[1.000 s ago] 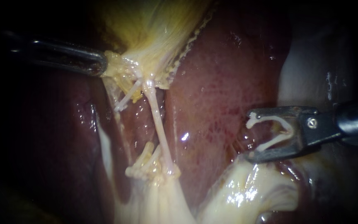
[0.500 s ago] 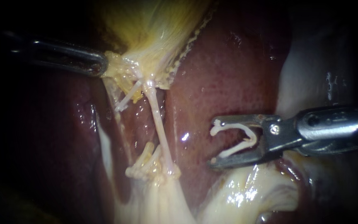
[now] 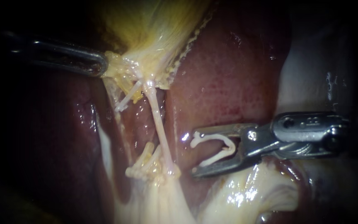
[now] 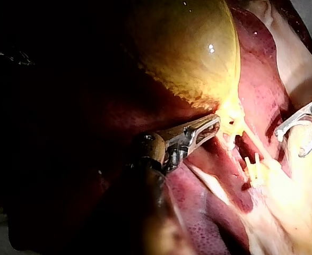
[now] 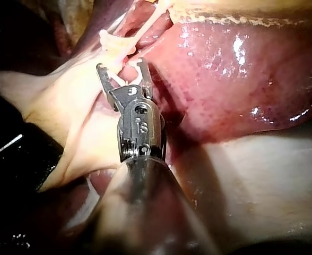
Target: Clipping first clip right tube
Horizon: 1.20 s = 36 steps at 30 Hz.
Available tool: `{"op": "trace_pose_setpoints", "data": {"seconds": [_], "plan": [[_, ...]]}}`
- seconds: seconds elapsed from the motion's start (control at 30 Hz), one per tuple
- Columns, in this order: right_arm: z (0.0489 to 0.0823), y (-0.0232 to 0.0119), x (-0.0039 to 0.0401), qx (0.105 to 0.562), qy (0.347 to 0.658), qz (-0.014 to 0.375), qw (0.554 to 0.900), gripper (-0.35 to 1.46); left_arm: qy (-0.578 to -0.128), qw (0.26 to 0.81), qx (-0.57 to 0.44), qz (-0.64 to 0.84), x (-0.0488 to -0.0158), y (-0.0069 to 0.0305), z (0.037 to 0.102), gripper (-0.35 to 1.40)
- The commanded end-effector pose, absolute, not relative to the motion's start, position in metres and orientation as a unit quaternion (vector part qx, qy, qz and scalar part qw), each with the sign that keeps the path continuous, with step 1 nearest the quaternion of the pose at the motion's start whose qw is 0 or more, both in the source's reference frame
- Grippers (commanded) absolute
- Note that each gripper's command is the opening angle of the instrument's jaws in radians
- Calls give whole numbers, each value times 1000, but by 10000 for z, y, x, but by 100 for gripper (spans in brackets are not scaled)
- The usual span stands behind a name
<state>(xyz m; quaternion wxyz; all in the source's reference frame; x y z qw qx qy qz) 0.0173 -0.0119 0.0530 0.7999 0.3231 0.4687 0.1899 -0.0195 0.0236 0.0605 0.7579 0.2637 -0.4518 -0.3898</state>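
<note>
Facing right tube [image 3: 158,124], right tool [image 3: 194,154] is held with jaws spread wide and open clip [image 3: 214,137] seated against both. Tube lies just ahead of tips, not yet between them, long axis crosswise to jaws. Right tool is nearer. Liver [image 3: 228,74] lies close beneath; room behind tube is judged tight. Gallbladder [image 3: 146,33] is pinched by left tool [image 3: 102,66].

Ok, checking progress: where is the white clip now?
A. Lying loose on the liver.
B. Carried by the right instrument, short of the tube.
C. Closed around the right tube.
B: the clip sits open in the right instrument, with liver showing between it and the right tube.
</note>
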Motion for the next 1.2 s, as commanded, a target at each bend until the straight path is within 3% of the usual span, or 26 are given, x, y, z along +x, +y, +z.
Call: {"op": "trace_pose_setpoints", "data": {"seconds": [0.03, 0.53, 0.87, 1.2], "plan": [[532, -120, 174, 326, 468, 192, 799, 50, -452, 758, 264, -390, -195, 236, 605, -35], [571, -115, 194, 329, 470, 207, 792, 50, -452, 758, 263, -390, -196, 236, 605, -35], [590, -118, 224, 357, 493, 232, 759, 50, -452, 758, 263, -390, -197, 235, 606, -35], [589, -125, 238, 434, 527, 232, 693, 50, -452, 758, 263, -390, -198, 235, 607, -35]]}}
